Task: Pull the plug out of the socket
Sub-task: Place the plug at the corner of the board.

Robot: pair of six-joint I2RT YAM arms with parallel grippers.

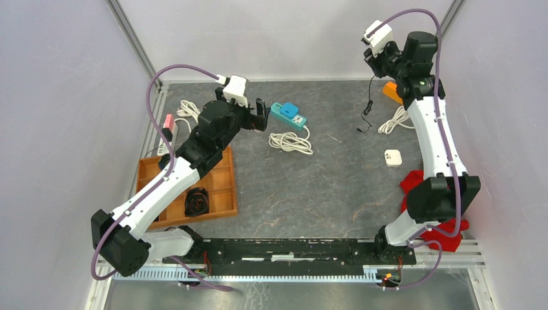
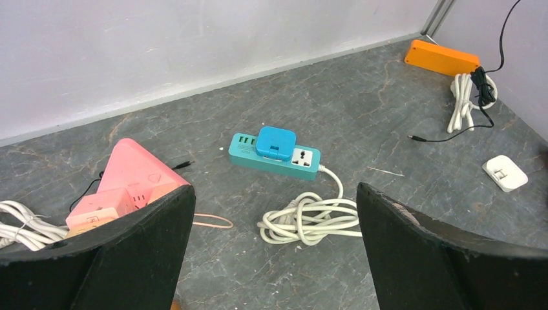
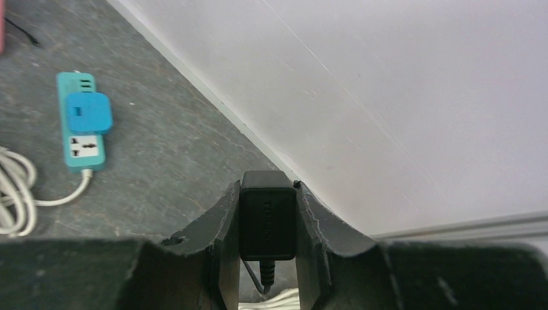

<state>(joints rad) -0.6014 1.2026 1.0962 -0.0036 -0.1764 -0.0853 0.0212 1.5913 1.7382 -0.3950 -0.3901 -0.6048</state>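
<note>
- My left gripper (image 1: 262, 115) is spread wide, hovering just left of the teal power strip (image 2: 242, 150).
- The blue plug (image 2: 276, 143) sits seated on that strip, but I'd say the black plug's pull is done.
- Well right of the strip, my right gripper (image 3: 267, 194) is clamped on a black plug (image 3: 267, 223), held up in the air.
- Next up, I reckon: right lowers the black plug and lets it go.

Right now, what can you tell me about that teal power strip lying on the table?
The teal power strip is a short oblong bar, plastic by its look, lying flat on the dark grey table. A blue square adapter sits plugged into its middle. Beside that is one free socket on a white face; at the other end, small green ports. A white cord leaves the socket end and lies bundled beside it. The open left gripper is near but apart.
</note>
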